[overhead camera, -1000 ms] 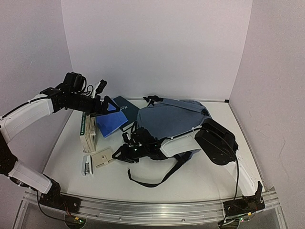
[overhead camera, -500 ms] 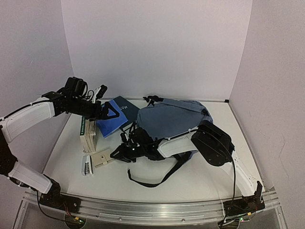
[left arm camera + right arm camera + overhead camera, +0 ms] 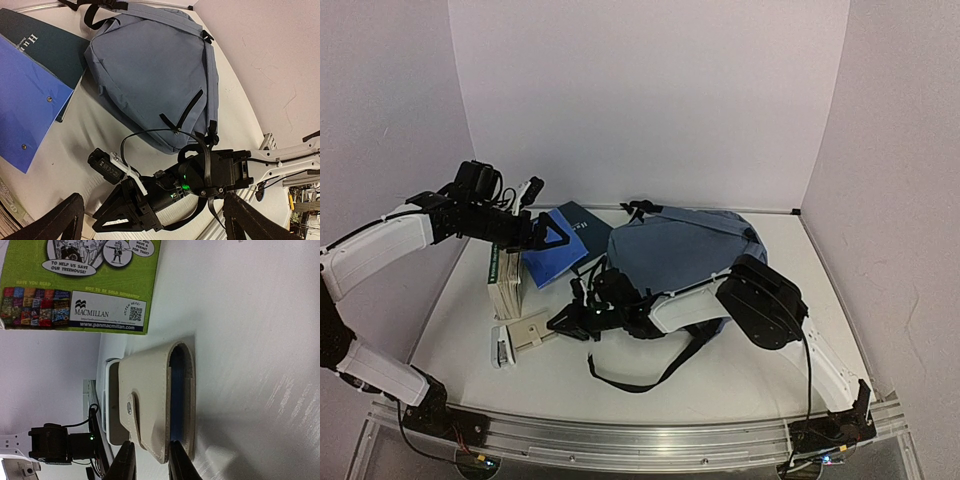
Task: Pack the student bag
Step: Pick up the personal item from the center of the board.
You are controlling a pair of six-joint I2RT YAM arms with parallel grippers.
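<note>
Student bag (image 3: pixel 675 250) lies flat on the desk (image 3: pixel 750 375), right of centre, front pocket up. I read the right end effector (image 3: pixel 150 462) as nearly closed, pinching the end of a cream snap case (image 3: pixel 147 400) beside the stapler (image 3: pixel 502 347). Left end effector (image 3: pixel 548 237) spread wide, empty, over the blue folder (image 3: pixel 30 100).
</note>
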